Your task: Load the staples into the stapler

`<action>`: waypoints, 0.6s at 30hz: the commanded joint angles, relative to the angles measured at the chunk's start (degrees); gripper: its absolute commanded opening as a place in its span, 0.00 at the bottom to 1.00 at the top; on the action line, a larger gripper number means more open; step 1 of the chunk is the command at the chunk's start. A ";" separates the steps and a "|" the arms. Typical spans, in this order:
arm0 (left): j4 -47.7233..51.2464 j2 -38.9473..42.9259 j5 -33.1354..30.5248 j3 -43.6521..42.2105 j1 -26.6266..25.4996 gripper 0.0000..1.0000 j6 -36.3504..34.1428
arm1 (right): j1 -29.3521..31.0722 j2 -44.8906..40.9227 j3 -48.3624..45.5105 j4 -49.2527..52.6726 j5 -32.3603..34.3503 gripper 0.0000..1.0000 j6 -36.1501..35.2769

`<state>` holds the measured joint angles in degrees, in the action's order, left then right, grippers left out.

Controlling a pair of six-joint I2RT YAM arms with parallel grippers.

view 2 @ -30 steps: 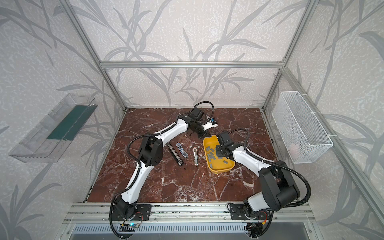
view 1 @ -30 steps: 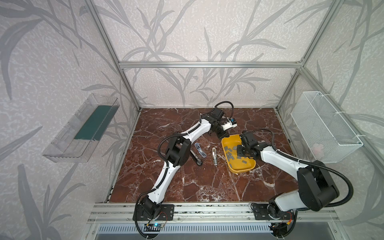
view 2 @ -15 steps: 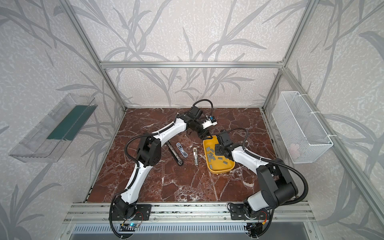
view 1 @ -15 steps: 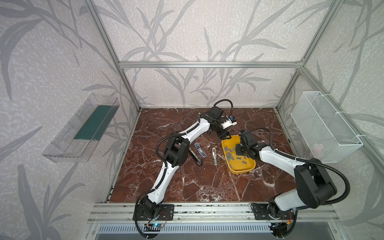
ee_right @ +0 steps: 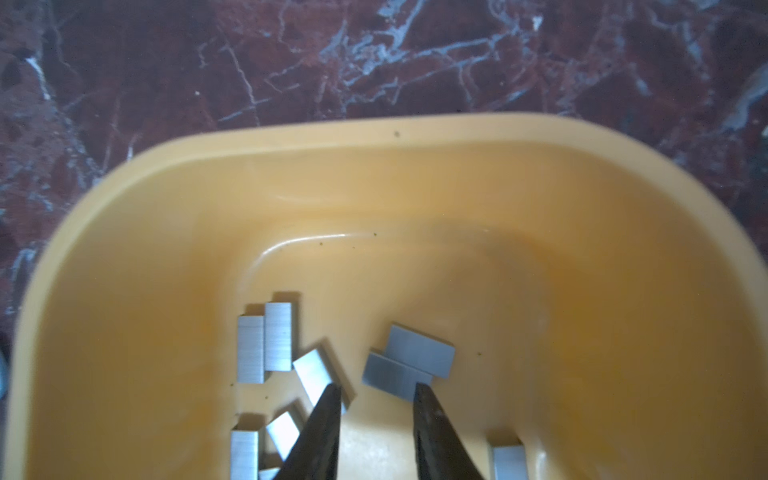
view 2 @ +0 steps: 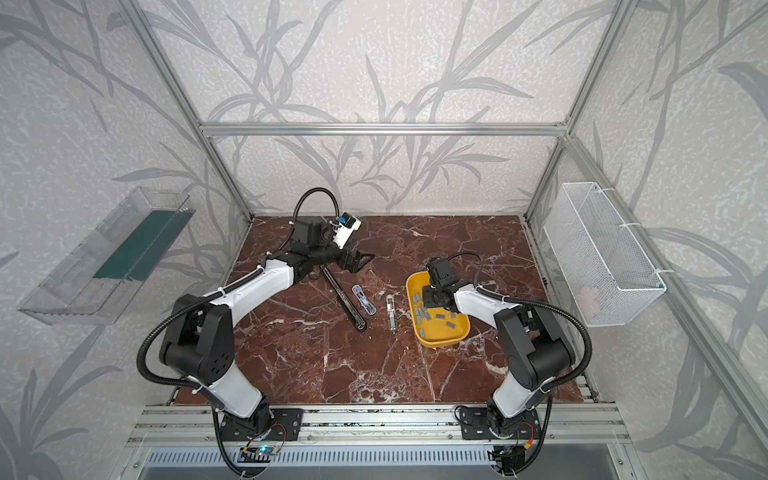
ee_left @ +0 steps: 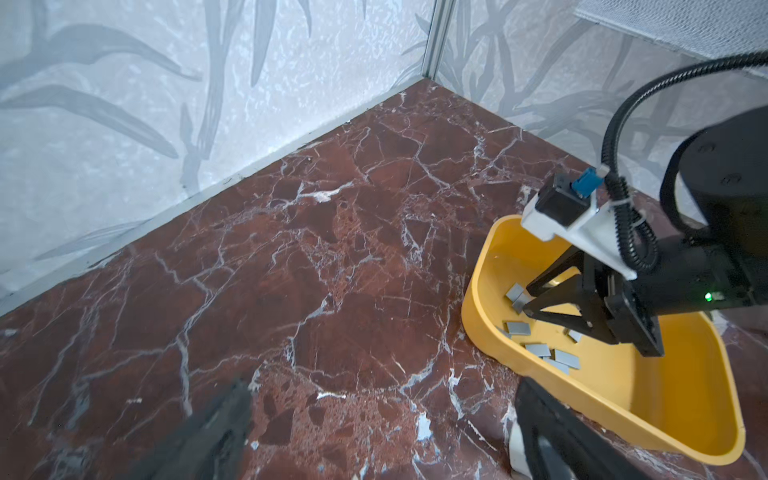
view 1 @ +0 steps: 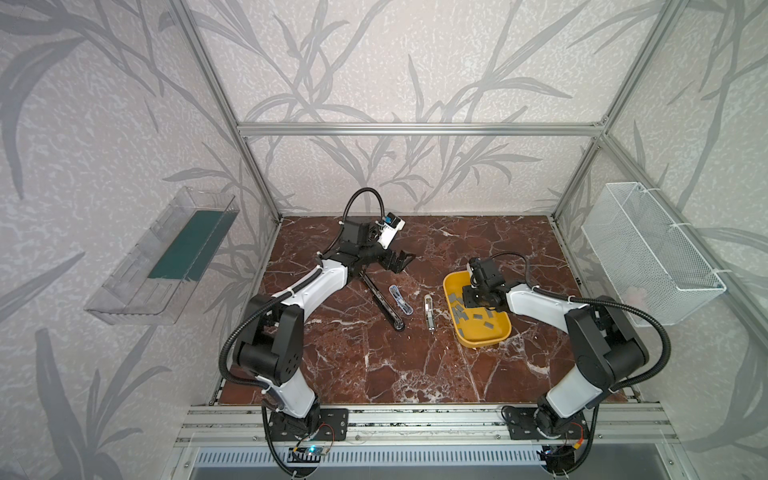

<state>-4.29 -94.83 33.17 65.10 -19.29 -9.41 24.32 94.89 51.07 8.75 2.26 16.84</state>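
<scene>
Pulled the left gripper (view 1: pixel 405 264) back from the far corner of the yellow tray (view 1: pixel 484 344) over the last second and spread its fingers wide, nothing between them. Left the right gripper (ee_right: pixel 376 390) almost where it was. Hangs low inside the tray now, right fingers parted by a narrow gap and gripping nothing, tips just over the staples (ee_right: pixel 417 353). Lying scattered across the tray floor, those, well apart from the black stapler (view 1: pixel 384 304), clear stapler (view 1: pixel 401 299) and silver stapler (view 1: pixel 429 312) out on the bench (view 1: pixel 374 374). Cannot tell which of the three is meant.

Likely trouble from here:
- Closing on two strips at once, since several overlap or lie edge to edge.
- Skidding off a strip that lies flat on smooth plastic, with no raised edge to catch.
- Snapping a strip by pinching it badly.
- Shoving the light tray along the slick marble.

Short flat grey rectangles, brushed and metallic, finely lined across, a few tilted against their neighbours.
</scene>
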 commanded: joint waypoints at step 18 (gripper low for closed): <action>-7.66 0.77 2.77 -4.36 2.33 0.99 6.07 | 3.13 7.08 7.20 5.83 1.55 0.27 -3.44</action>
<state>-12.19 -94.15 33.87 58.74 -17.08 -4.10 27.40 101.45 56.82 12.08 2.57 13.50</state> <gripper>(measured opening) 0.992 0.268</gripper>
